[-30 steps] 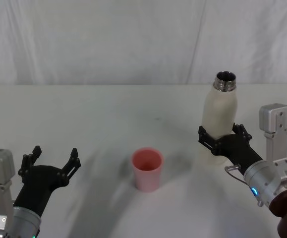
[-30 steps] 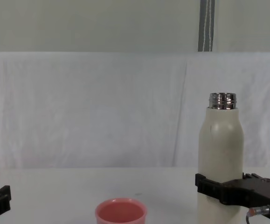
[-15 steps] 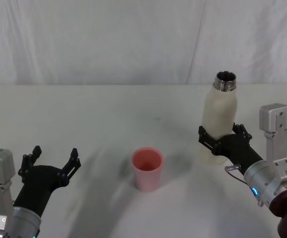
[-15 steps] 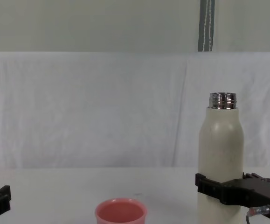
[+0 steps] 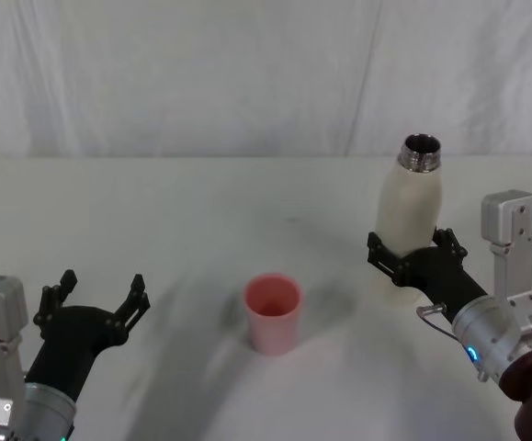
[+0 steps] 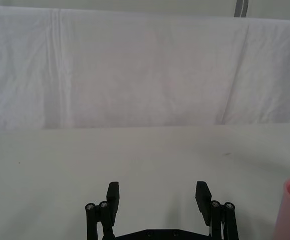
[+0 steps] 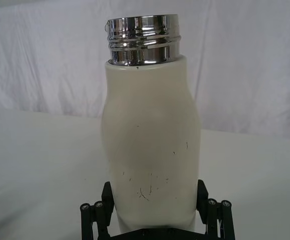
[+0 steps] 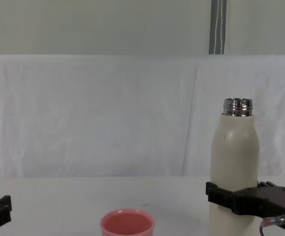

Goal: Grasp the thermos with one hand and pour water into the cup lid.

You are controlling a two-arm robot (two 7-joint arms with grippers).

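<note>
Here, in the head view, we see the right gripper point(image 5: 411, 250) open round the lower body of the upright thermos point(image 5: 409, 216), on the table point(image 5: 201, 202) right of the cup lid point(image 5: 273, 312). Our left gripper point(image 5: 96, 292) hangs spread and empty, left of the cup. In the right wrist view, both fingers point(image 7: 205, 200) stand open beside the thermos's sides. In the chest view, its steel neck point(image 8: 237, 106) is uncapped.

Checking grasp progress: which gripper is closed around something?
Neither: the right gripper is open round the thermos low on its body. The left gripper is open, holding nothing.
</note>
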